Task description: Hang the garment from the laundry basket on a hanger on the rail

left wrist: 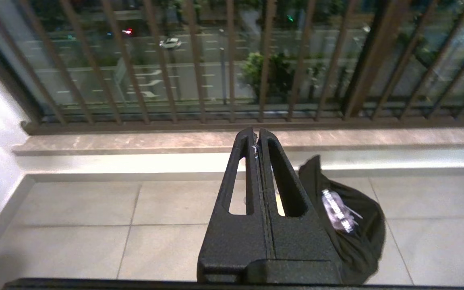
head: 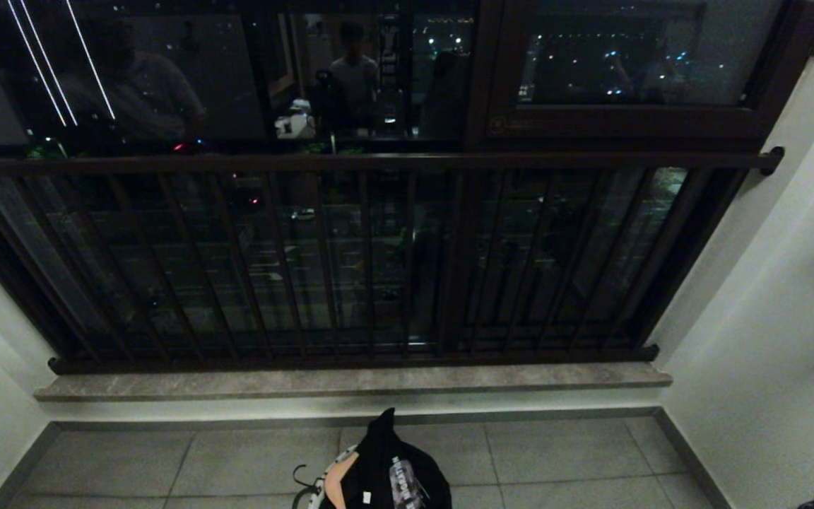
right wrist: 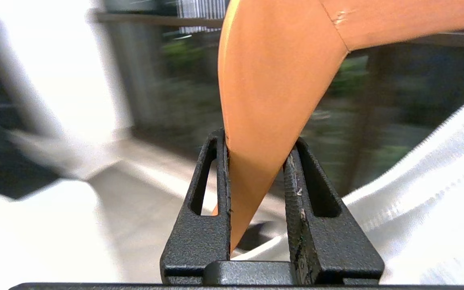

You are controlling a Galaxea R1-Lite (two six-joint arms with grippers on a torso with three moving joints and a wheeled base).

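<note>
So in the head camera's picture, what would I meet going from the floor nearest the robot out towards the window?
Black garment draped over the round white laundry basket on the grey floor tiles → grey stone sill → dark metal railing bars → dark window glass.

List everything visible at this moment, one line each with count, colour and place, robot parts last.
garment: one, black with a pale print, heaped in and over the basket on the floor.
laundry basket: one, white with dark loop handle, on the floor before the sill, mostly covered.
hanger: one, orange-brown wood, clamped in the right gripper.
railing: one, dark metal bars, across the window.
sill: one, grey stone, under the railing.
floor: grey tiles.
white cloth: one, beside the right gripper; what it belongs to is unclear.
left gripper: black, shut, empty, pointing toward the sill.
right gripper: black, gripping the hanger.
</note>
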